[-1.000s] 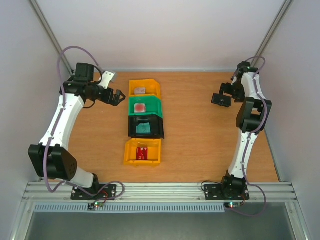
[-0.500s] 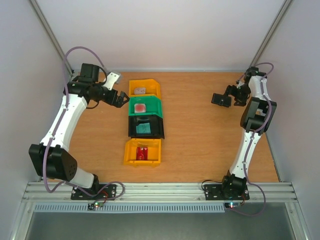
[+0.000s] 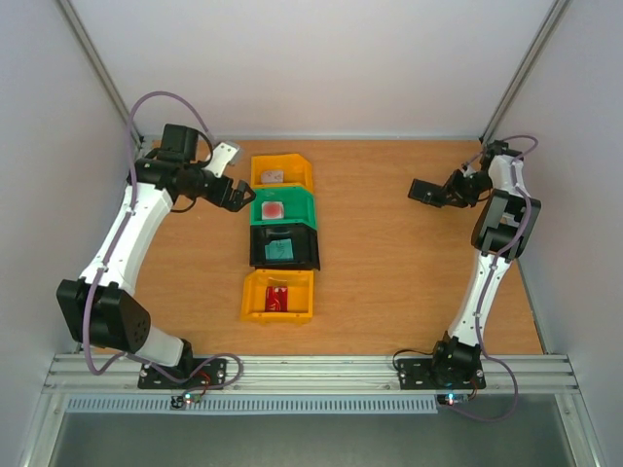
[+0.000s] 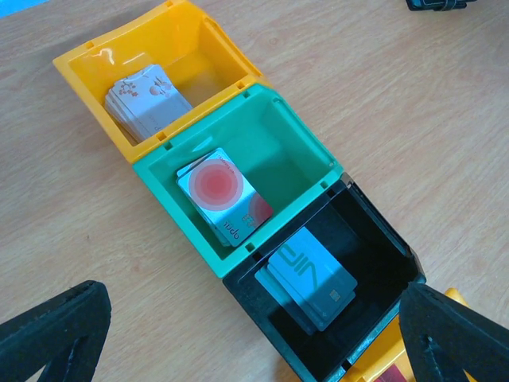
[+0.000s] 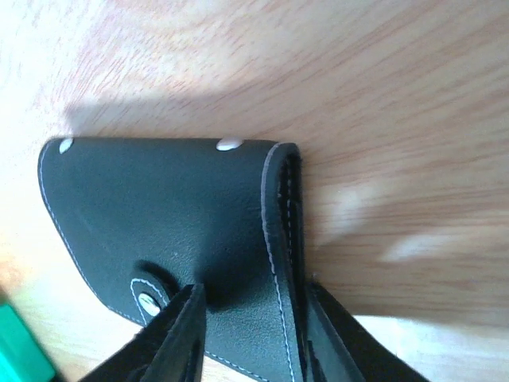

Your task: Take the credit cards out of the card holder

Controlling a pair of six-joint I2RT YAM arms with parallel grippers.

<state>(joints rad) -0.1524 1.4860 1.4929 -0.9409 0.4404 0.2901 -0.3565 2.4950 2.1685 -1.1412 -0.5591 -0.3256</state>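
The card holder (image 5: 167, 207) is a black stitched leather wallet, folded shut and lying flat on the wood. My right gripper (image 5: 254, 298) is shut on it, one finger on its flat face and the other against its folded edge. From above, the card holder (image 3: 423, 190) shows at the right rear of the table. Credit cards lie in the bins: a pale stack (image 4: 147, 99), a card with a red circle (image 4: 223, 195), teal cards (image 4: 310, 278) and a red card (image 3: 278, 298). My left gripper (image 4: 254, 298) hangs open above the bins and holds nothing.
A row of bins runs down the table's middle: a rear yellow bin (image 4: 87, 60), a green bin (image 4: 306, 147), a black bin (image 4: 390, 247) and a front yellow bin (image 3: 251, 292). Grey walls close in the left, right and back sides.
My right gripper has closed from wide open onto the card holder while its arm came down a little. The left gripper has drifted slightly toward the bins.
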